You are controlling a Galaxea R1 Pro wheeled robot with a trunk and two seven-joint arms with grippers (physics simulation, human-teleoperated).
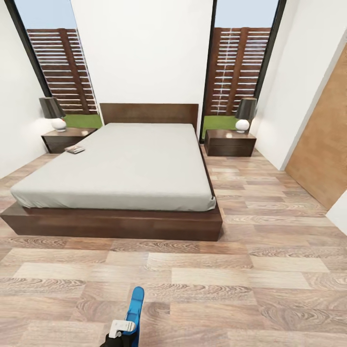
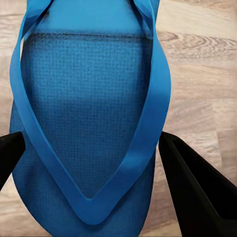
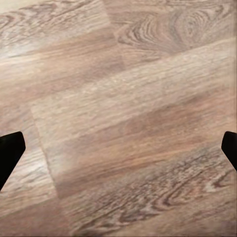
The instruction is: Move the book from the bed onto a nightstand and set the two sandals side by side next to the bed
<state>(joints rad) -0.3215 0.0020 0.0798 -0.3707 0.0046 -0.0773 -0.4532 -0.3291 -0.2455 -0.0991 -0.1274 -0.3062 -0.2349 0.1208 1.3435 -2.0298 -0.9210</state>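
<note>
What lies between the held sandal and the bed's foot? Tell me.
Head view: only bare wood-plank floor lies between the blue sandal in the left gripper and the bed.

Wood-plank floor (image 3: 123,123) beneath the right end effector (image 3: 118,155), black fingertips (image 3: 10,148) wide apart at the frame's edges.

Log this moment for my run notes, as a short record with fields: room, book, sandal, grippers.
room: bedroom, bed between two nightstands, each with a lamp
book: book lies on the mattress near the left nightstand
sandal: blue sandal between the left gripper fingers, over the wood floor
right gripper: right gripper open, above floor
</note>
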